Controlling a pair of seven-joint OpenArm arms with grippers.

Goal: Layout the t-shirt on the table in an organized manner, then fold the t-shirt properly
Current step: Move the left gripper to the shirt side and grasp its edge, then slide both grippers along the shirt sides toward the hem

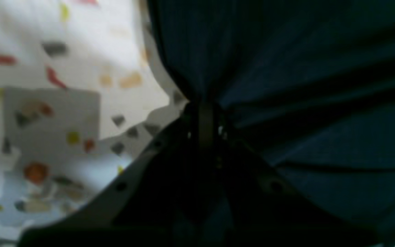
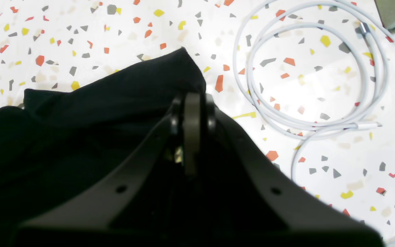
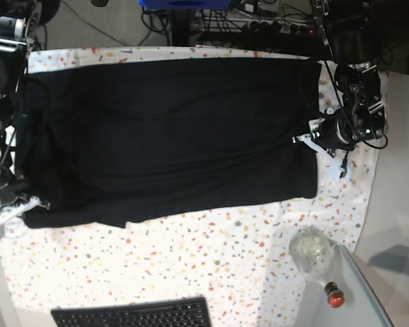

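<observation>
With both grippers pinched on the t-shirt (image 3: 170, 136), left gripper (image 1: 206, 113) at one side edge and right gripper (image 2: 192, 103) at the opposite corner, I'd pull evenly so the cloth stays taut and square. The shirt lies spread across the far half of the table (image 3: 211, 259). A white cable (image 2: 307, 75) coils just beside the right corner; a keyboard (image 3: 133, 315) sits at the near edge.

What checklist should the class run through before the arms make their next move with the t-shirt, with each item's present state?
1. Left tool shut on the t-shirt: ok.
2. Right tool shut on the shirt's edge: ok.
3. Shirt spread across the table: ok.
4. Near edge straight: not ok, uneven.
5. White cable clear of the shirt: ok.
6. Keyboard away from the cloth: ok.
</observation>
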